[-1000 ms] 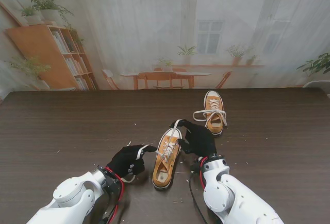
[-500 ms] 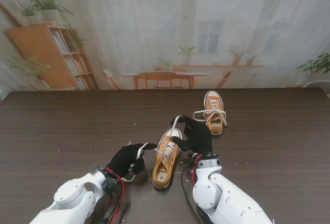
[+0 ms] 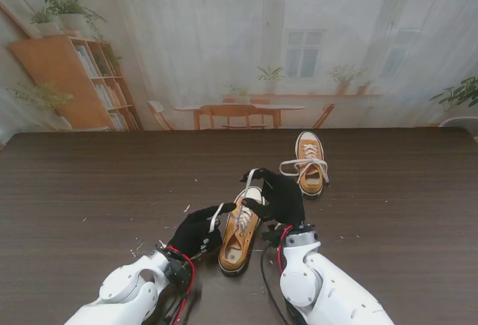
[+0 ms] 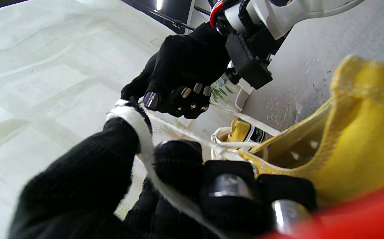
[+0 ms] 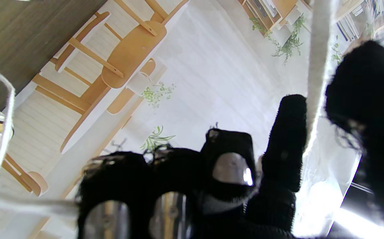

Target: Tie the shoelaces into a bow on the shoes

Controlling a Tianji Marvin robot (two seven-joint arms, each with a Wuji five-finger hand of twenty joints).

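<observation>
Shoelaces [image 4: 145,146] seemingly pinched by both hands above near shoe [image 3: 239,231].

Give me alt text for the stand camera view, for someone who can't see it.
Two black-gloved robot hands work a white shoelace over an orange sneaker on a dark wooden table: left hand and right hand each pinch a strand. A second orange sneaker sits farther away, to the right.

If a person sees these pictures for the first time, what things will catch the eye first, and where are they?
First come the two black-gloved hands, left hand and right hand, each pinching a white lace on either side of the near yellow shoe in front of me. Next is the second yellow shoe, farther from me and to the right on the dark table.
</observation>
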